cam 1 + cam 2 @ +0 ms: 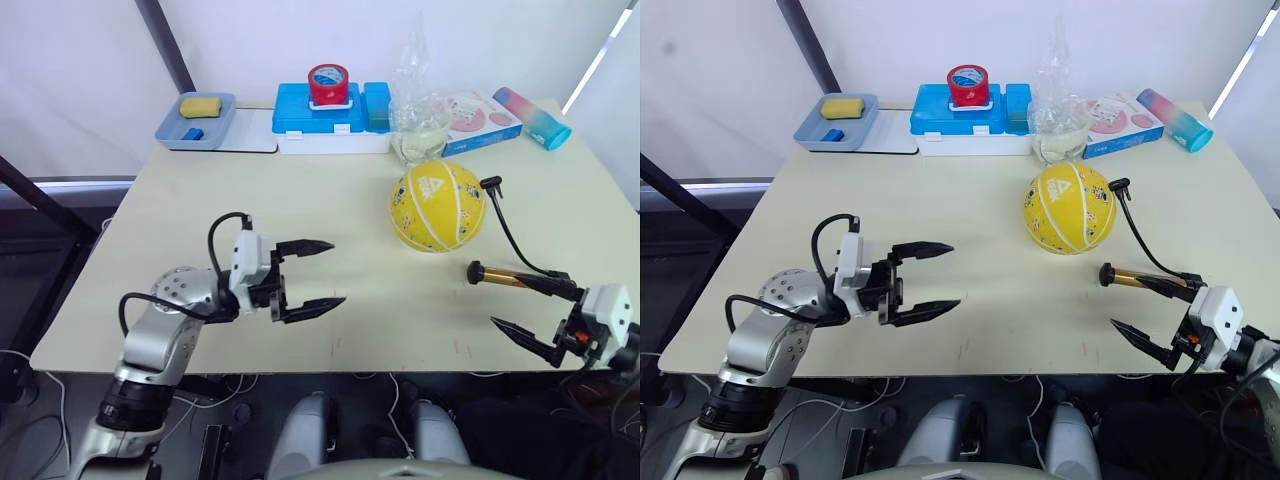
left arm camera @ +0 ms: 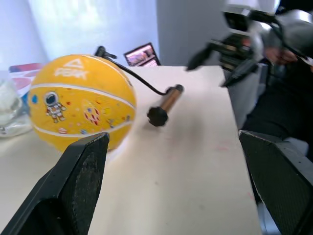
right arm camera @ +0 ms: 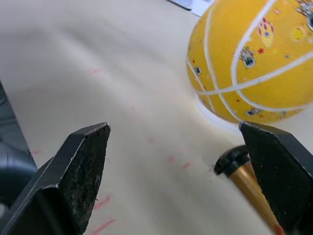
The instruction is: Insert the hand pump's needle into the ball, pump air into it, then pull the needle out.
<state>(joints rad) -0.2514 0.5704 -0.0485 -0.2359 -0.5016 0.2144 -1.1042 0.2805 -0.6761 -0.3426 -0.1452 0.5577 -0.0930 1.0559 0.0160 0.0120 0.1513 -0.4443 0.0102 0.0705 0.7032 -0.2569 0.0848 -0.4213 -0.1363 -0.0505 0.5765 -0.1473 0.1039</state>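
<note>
You have nothing gripped yet, so start with the pump, which lies on the counter at about 5 o'clock from the ball; take it by the gold barrel, not the hose, so the needle resting at the ball's 3 o'clock side stays steerable. Your right hand is spread wide just beside the pump's near end, holding nothing. Your left hand is spread and empty, well apart at the ball's 8 o'clock.

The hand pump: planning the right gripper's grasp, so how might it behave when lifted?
The hand pump has a round, shiny barrel lying flat, so it may roll or slip between fingers. Its thin hose curves freely toward the ball, so it probably flops and trails.
</note>
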